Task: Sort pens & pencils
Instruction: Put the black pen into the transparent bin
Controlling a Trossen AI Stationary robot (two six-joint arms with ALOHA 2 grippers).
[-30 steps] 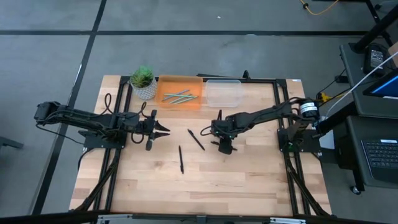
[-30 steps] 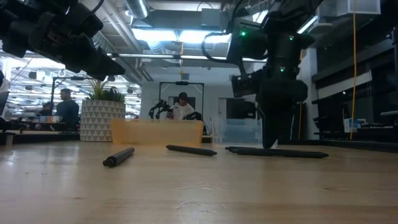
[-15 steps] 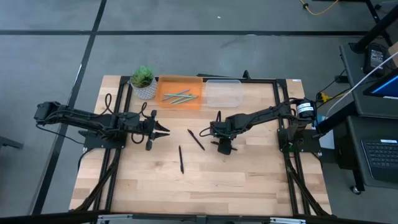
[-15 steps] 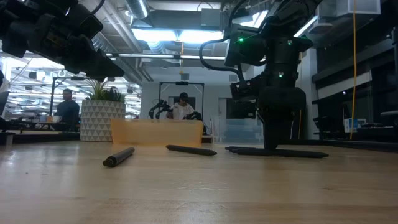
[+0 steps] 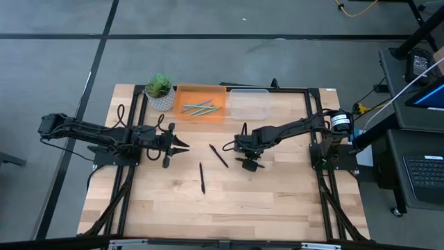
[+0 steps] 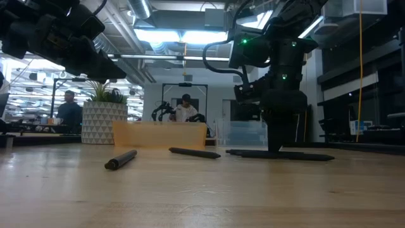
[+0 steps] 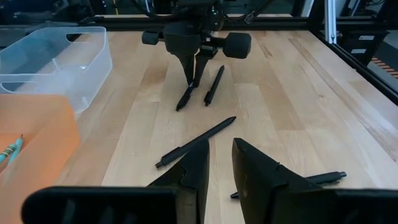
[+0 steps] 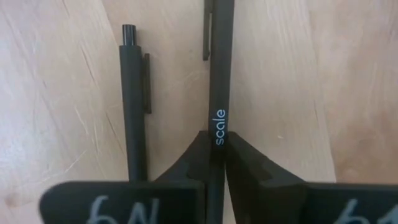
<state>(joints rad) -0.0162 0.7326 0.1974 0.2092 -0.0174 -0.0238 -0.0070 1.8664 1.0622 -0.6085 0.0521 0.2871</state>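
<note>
Right gripper (image 5: pixel 250 164) is down at the table near centre-right, pointing at the wood. In the right wrist view its fingers (image 8: pixel 186 165) are pinched on a black pen marked "scale" (image 8: pixel 221 93); the barrel runs between the two fingertips and extends away from them. A second black pen (image 8: pixel 132 99) lies just beside it, parallel, outside the fingers, apparently not touching. The left wrist view shows the same pair under the right gripper (image 7: pixel 193 78), side by side on the table.

Two more black pens lie loose to the left of that gripper: one diagonal near table centre (image 5: pixel 219 155), one nearer the front edge (image 5: pixel 202 177). They are apart from each other.

Orange tray (image 5: pixel 182 111) at the far edge holds several light blue-grey pencils (image 5: pixel 200 107). Clear plastic bin (image 5: pixel 248 104) sits just right of it. Potted plant (image 5: pixel 160 92) stands at the tray's left.

Left gripper (image 5: pixel 179 146) hovers over the table's left side, fingers (image 7: pixel 256 171) parted with a narrow gap, holding nothing.
</note>
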